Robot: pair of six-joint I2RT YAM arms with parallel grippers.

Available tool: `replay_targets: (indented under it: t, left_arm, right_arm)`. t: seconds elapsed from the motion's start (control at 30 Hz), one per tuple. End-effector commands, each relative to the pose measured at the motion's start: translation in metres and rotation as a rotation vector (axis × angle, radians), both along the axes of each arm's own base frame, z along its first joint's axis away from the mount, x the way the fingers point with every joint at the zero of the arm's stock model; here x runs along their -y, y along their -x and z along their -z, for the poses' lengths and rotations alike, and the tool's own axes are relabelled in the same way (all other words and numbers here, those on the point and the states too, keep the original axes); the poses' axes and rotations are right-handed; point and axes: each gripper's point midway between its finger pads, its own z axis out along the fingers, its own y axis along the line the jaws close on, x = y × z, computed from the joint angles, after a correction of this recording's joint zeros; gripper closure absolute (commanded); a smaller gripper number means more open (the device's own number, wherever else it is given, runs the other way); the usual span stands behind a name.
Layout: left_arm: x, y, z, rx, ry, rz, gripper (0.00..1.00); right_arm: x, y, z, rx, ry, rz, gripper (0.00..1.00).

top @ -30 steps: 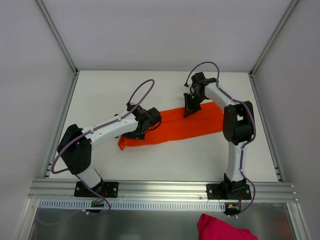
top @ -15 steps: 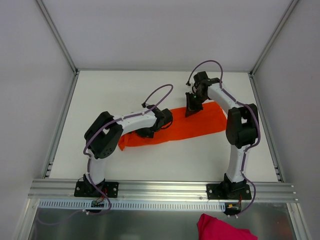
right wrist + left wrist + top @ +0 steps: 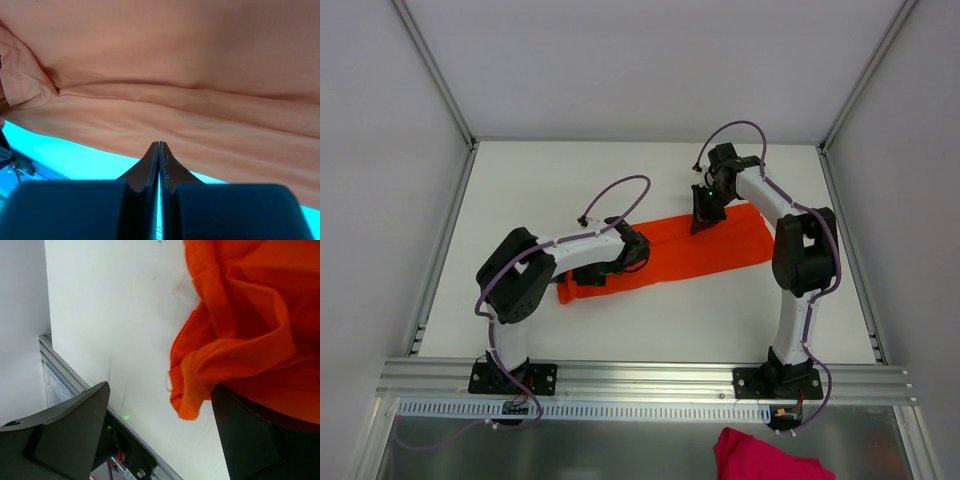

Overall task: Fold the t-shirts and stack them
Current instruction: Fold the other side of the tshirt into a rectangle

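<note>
The orange t-shirt [image 3: 690, 250] lies folded into a long strip across the table, its left end [image 3: 240, 330] bunched and wrinkled. My left gripper [image 3: 592, 275] is low over that left end, open. In the left wrist view its fingers [image 3: 65, 440] stand wide apart, and a loose corner of fabric [image 3: 190, 400] hangs between them, close to the right one. My right gripper [image 3: 702, 215] is shut at the strip's far edge. In the right wrist view its tips [image 3: 159, 146] meet against the fabric [image 3: 165, 75], with no cloth seen between them.
A pink cloth [image 3: 765, 455] lies below the table's near rail [image 3: 640, 378]. White walls and metal posts enclose the table on the left, back and right. Bare table shows behind and in front of the shirt.
My left arm has folded its elbow back toward its base, and its gripper has swung from mid-strip toward the shirt's left end, jaws opening wider. The right gripper has stayed put, shut.
</note>
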Motion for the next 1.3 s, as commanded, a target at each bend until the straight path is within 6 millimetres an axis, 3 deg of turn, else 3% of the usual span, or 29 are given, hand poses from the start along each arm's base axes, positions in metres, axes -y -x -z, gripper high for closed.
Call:
replay_targets:
  t: [0.0, 0.2, 0.43, 0.7, 0.8, 0.83, 1.0, 1.27]
  left_arm:
    - [-0.031, 0.022, -0.029, -0.022, -0.075, -0.033, 0.17]
    - [-0.025, 0.048, -0.008, -0.127, 0.050, -0.058, 0.17]
    - [-0.038, 0.082, -0.002, -0.223, 0.081, -0.085, 0.18]
    - [-0.042, 0.089, -0.013, -0.241, 0.077, -0.096, 0.20]
    - [-0.025, 0.089, -0.004, -0.294, 0.180, -0.039, 0.18]
    - [-0.011, 0.089, 0.003, -0.327, 0.248, -0.024, 0.17]
    - [0.025, 0.086, -0.005, -0.349, 0.431, 0.132, 0.13]
    - [-0.016, 0.100, -0.026, -0.314, 0.225, -0.054, 0.11]
  right_arm:
    - [-0.002, -0.001, -0.013, 0.031, -0.030, -0.007, 0.99]
    - [-0.001, -0.001, -0.014, 0.030, -0.028, -0.005, 0.99]
    - [-0.001, -0.001, -0.013, 0.032, -0.020, -0.009, 0.99]
    - [0.001, 0.000, -0.014, 0.036, -0.013, -0.009, 0.99]
    - [0.001, 0.000, -0.013, 0.035, -0.012, -0.010, 0.99]
    - [0.001, 0.000, -0.013, 0.034, -0.012, -0.010, 0.99]
    - [0.002, -0.002, -0.013, 0.039, -0.008, -0.009, 0.99]
    - [0.002, 0.001, -0.012, 0.034, -0.008, -0.011, 0.99]
